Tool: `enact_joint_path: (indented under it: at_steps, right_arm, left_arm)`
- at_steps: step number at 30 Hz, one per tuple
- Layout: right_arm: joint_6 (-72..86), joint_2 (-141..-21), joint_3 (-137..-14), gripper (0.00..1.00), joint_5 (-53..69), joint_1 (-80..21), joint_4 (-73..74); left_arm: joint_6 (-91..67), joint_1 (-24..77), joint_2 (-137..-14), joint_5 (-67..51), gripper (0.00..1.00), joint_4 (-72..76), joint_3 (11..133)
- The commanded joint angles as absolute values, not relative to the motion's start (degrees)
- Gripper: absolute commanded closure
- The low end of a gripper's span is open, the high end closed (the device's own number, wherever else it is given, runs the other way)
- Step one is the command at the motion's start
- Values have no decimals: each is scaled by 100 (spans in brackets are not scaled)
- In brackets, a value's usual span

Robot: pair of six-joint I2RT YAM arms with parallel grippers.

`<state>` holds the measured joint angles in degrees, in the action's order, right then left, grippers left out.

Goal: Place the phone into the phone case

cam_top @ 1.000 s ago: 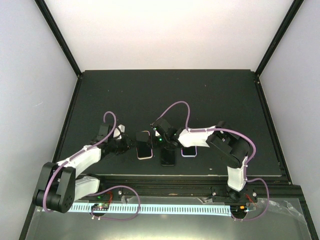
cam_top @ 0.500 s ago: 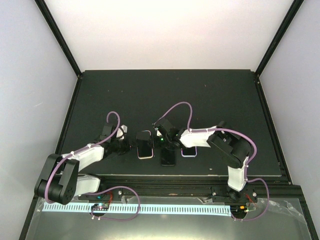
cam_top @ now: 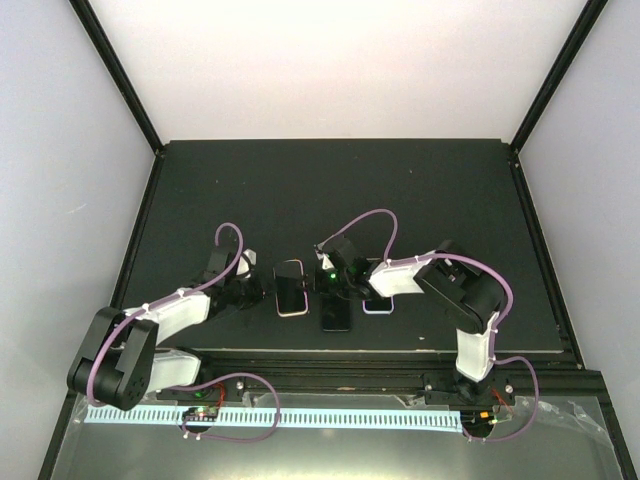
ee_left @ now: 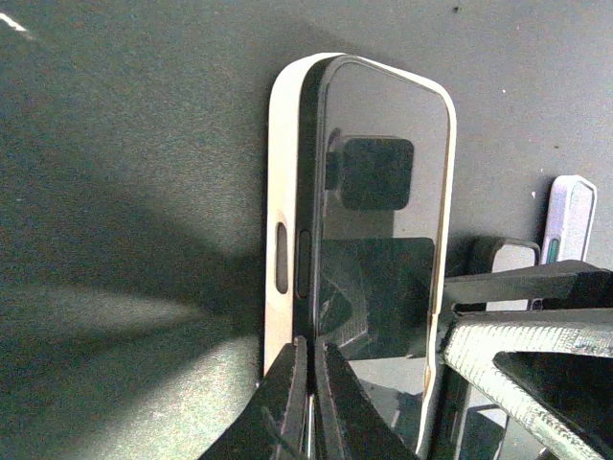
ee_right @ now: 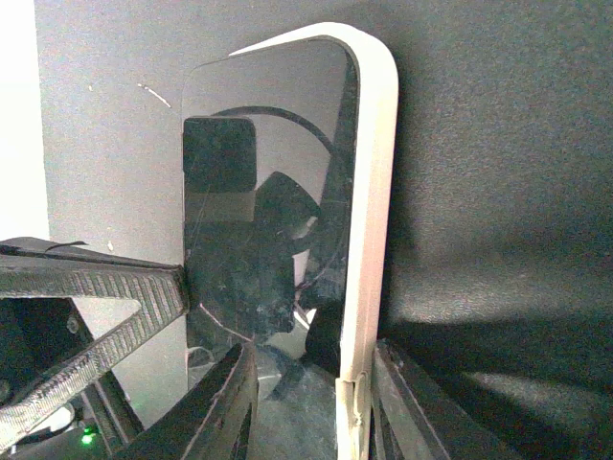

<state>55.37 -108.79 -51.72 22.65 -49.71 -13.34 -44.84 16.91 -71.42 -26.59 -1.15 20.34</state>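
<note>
A black phone [cam_top: 290, 285] lies screen up in a white phone case [cam_top: 290, 313] on the mat, between my two grippers. In the left wrist view the phone [ee_left: 383, 220] sits a little proud of the case wall [ee_left: 284, 192] along its left side. My left gripper [ee_left: 311, 350] is shut and empty. Its tips touch the seam between phone and case about midway along the left side. My right gripper [ee_right: 311, 359] is open astride the case's right wall [ee_right: 374, 172]: one finger is over the glass [ee_right: 259, 192], the other outside on the mat. From above, the left gripper [cam_top: 258, 290] and right gripper [cam_top: 322, 283] flank the phone.
A second dark phone [cam_top: 336, 313] lies just right of the cased one, near the front edge. A pale lilac-edged case [cam_top: 378, 303] lies beyond it under the right arm. The black mat [cam_top: 330, 190] stretches back to the rear frame.
My left gripper has shut and slid right, up against the phone's left edge. The right arm shifted slightly to the right, its jaws unchanged.
</note>
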Motion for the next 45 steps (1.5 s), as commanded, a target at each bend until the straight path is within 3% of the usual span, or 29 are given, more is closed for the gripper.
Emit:
enact_joint_path:
  at_steps: [1,8,26,35,45]
  right_arm:
    - [5985,-10843,-5169,66,3189,-5113,-2732]
    - [6423,-10928,-4943,66,3478,-5111,-3704]
    - [6824,-10981,-4789,66,3469,-5121,-4472]
    - [6505,-11103,-4887,66,3168,-5138,-3383]
    - [6398,-11257,-4942,77,3207,-5159,-3238]
  left_arm:
    - [-4494,1847,-7066,-2753,96,-321,1954]
    - [-4445,1755,-6928,-2790,93,-492,1875]
    - [-4454,1723,-6471,-3373,85,-537,1824]
    - [-4394,1723,-6462,-3514,85,-377,1740]
    - [-4304,1723,-6679,-3588,85,-254,1778]
